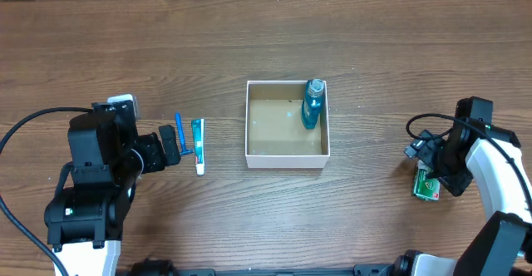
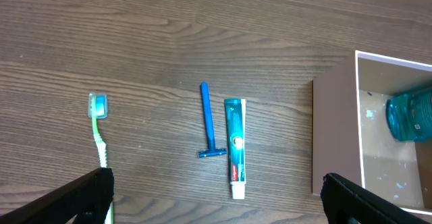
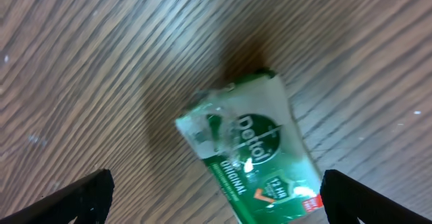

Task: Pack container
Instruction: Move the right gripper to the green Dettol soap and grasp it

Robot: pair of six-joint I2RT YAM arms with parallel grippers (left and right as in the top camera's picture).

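- Hovering spread wide and clamped on nothing, the right hand [image 3: 216, 200] has the green soap bar [image 3: 251, 158] on the table [image 1: 249, 27] directly below it. The bar lies askew to the hand, so a squeeze could catch one corner and spin it, or the glossy wrapper could slip free. This view is blurred, so I cannot tell how close the hand is to the bar.
- The left hand [image 2: 216, 197] is also wide apart and empty. Just ahead of it lie a blue razor [image 2: 206, 119] and a toothpaste tube [image 2: 235, 146], side by side and nearly touching. Closing on one could drag or pinch the other. Both lie flat and low, so the fingertips may scrape the table and push them instead of lifting.
- On the side of this hand away from the box, a toothbrush [image 2: 100, 133] runs down to one finger [image 2: 81, 197]. A descent could land on its handle and flick it.
- Farther out on this hand's other side, and well apart from the right hand, sits the box [image 1: 287, 161]. Its walls look thin and light, so a low approach could shove it.
- Inside the box, a teal bottle [image 1: 312, 103] rests against the wall nearest the right hand. Soap dropped there could land on it and tip out.
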